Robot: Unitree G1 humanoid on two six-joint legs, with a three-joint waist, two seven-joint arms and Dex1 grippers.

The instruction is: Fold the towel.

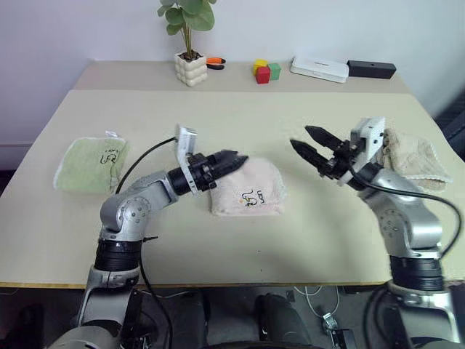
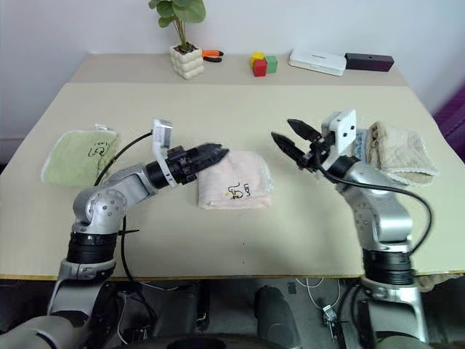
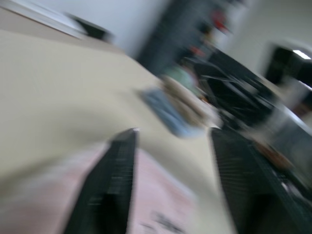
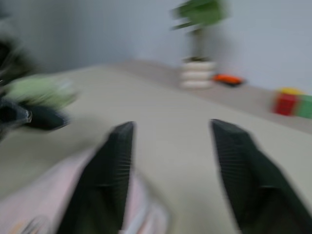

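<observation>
I see the towel (image 1: 248, 188) lying folded mid-desk (image 1: 218, 123), between my claws. My left claw (image 1: 231, 160) hovers at its left edge, nearer; my right claw (image 1: 311, 149) hangs farther right. Both are spread, empty.

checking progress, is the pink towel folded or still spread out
Folded: the pink towel lies as a compact, thick square on the table.

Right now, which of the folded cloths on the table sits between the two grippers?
The pale pink towel, folded at the table's centre. The green towel lies far to the robot's left, and the beige cloth far to its right, behind the right gripper.
</observation>
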